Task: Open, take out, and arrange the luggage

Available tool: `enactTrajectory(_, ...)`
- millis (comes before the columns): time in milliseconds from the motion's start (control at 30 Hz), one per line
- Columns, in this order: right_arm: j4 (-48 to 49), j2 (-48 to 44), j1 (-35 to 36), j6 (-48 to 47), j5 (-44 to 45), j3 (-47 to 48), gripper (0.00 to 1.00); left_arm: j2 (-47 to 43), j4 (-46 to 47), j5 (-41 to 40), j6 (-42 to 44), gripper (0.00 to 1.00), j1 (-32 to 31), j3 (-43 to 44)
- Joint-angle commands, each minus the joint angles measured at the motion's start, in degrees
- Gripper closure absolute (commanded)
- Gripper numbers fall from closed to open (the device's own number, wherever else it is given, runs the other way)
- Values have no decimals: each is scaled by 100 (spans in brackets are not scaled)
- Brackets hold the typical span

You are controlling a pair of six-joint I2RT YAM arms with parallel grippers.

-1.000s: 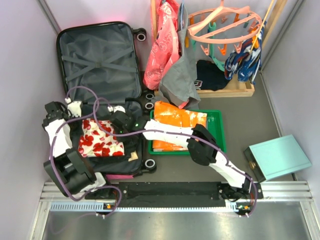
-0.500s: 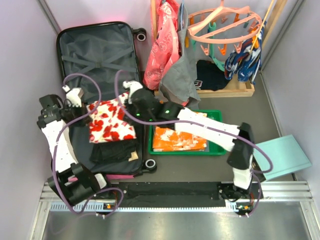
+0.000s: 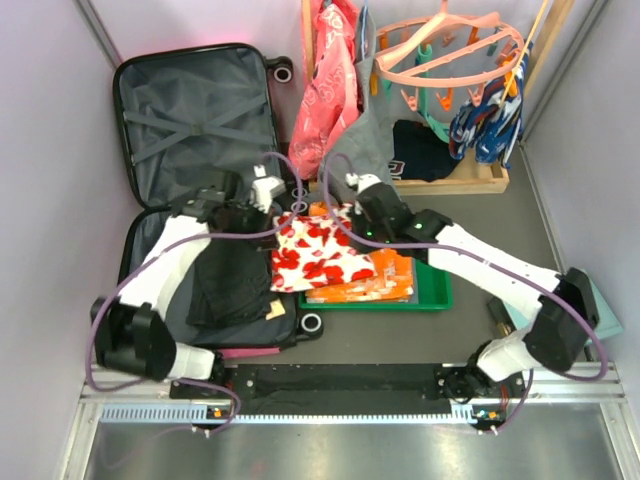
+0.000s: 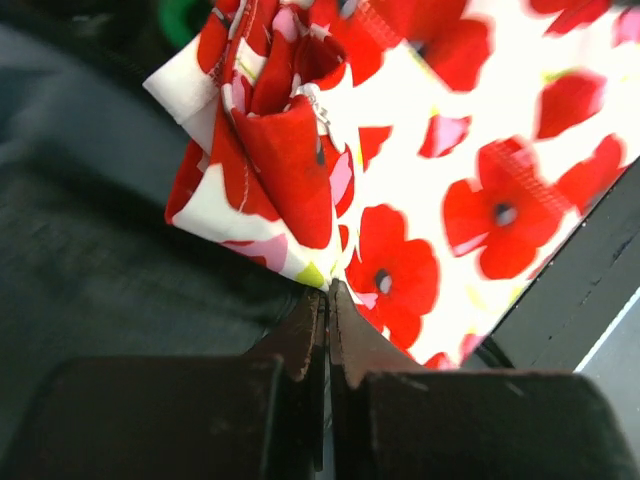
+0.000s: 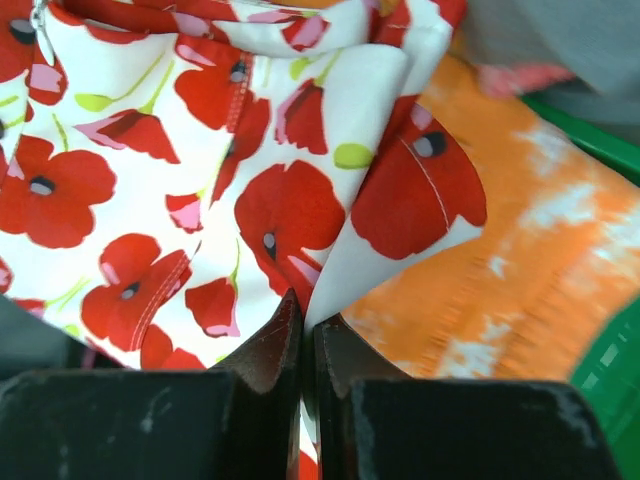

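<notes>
The pink suitcase (image 3: 190,110) lies open at the left, its dark grey strapped lining showing, with dark clothes (image 3: 225,285) in the near half. Both grippers hold a white garment with red poppies (image 3: 320,255) stretched between them, over the suitcase's right edge and the green tray (image 3: 432,290). My left gripper (image 3: 268,190) is shut on its left corner (image 4: 300,180). My right gripper (image 3: 352,190) is shut on its right corner (image 5: 390,200). An orange folded garment (image 3: 385,280) lies in the tray beneath it and shows in the right wrist view (image 5: 540,260).
A wooden rack (image 3: 470,180) at the back right holds hanging pink, grey and blue clothes and a coral peg hanger (image 3: 450,50). A pale teal flat box (image 3: 585,300) lies at the right. Pale grey walls close both sides.
Both grippers have carried the poppy garment to the right, from above the suitcase's near half to over the green tray and the orange garment.
</notes>
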Motion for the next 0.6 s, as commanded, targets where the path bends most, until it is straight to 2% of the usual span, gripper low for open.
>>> enactTrajectory(0,90,-628,-591,-227,303,-581,100,487,751,-106,-408,100,-692,235)
enactTrajectory(267,-235,-1050,-1340,-34,462,-1443,100,997,1481,-861,-541,100,-1684,243)
enactTrajectory(367,-226,-990,-1481,81,461,-1584,100,1199,1675,-1265,-409,100,-1870,243)
enactTrajectory(433,-243,-945,-1490,177,566,-1637,100,1366,1596,-1441,-330,90,-1888,348)
enactTrajectory(467,-270,-919,-1507,221,767,-1646,100,1402,1509,-1503,-251,81,-1888,418)
enactTrajectory(500,-340,-884,-1516,317,847,-1655,100,1446,1429,-1530,-207,67,-1888,558)
enactTrajectory(533,-340,-875,-1534,344,892,-1672,100,1437,1350,-1634,-172,60,-1879,612)
enactTrajectory(567,-340,-866,-1542,353,936,-1681,95,1402,1236,-1696,-128,52,-1888,665)
